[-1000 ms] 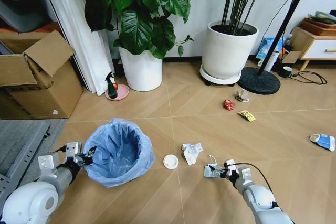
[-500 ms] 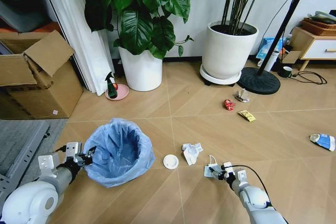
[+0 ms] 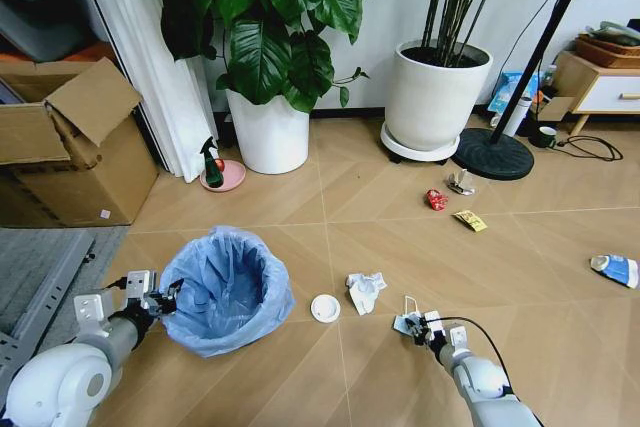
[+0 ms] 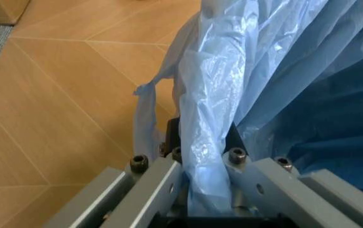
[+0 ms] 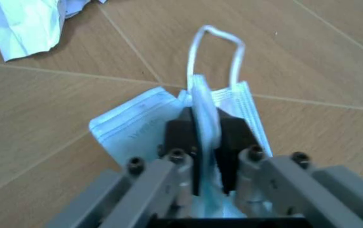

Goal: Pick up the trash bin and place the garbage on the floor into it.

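Down on the floor, the right gripper is pinched tight on a face mask while the left gripper clamps the trash bin rim, so I'd guess the next move is carrying the mask over to drop it in.

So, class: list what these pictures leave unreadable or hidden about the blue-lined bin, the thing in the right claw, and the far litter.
- Small round bin with crinkled light-blue plastic liner: head view, the liner hides its dark body.
- Left claw: left wrist view, the pinched liner covers the rim.
- Pleated light-blue face mask in the right claw: its print is blurred.
- Crushed red can and yellow wrapper: head view, labels too small.
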